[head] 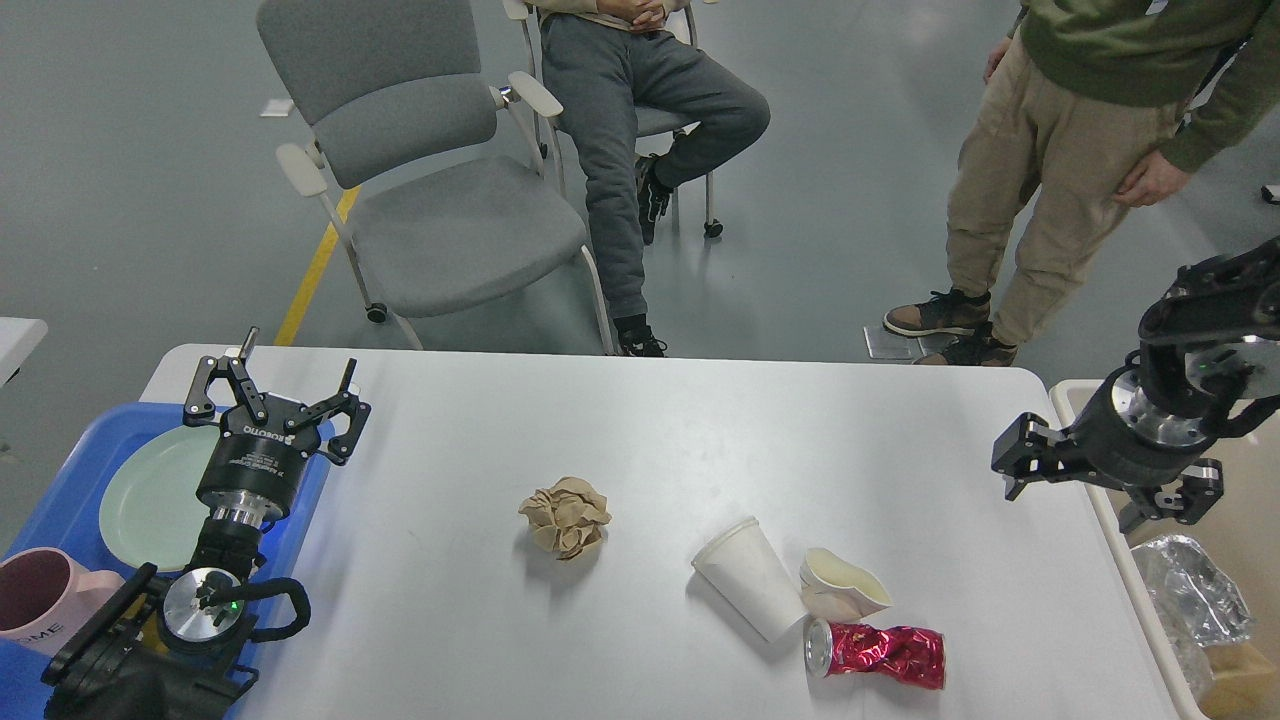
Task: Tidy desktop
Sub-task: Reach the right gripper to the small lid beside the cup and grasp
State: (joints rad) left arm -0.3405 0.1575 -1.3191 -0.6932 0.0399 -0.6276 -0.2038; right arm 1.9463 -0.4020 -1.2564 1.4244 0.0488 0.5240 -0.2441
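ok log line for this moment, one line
left gripper open over blue tray | right gripper empty at bin | desktop: trash left

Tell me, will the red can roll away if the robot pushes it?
Probably not far. The red can lies on its side on the desktop, but it is crushed and dented, so it would likely wobble or slide. It probably feels light, and its crumpled wall may give further when squeezed.

Bright, even, sharp; soft shadows.
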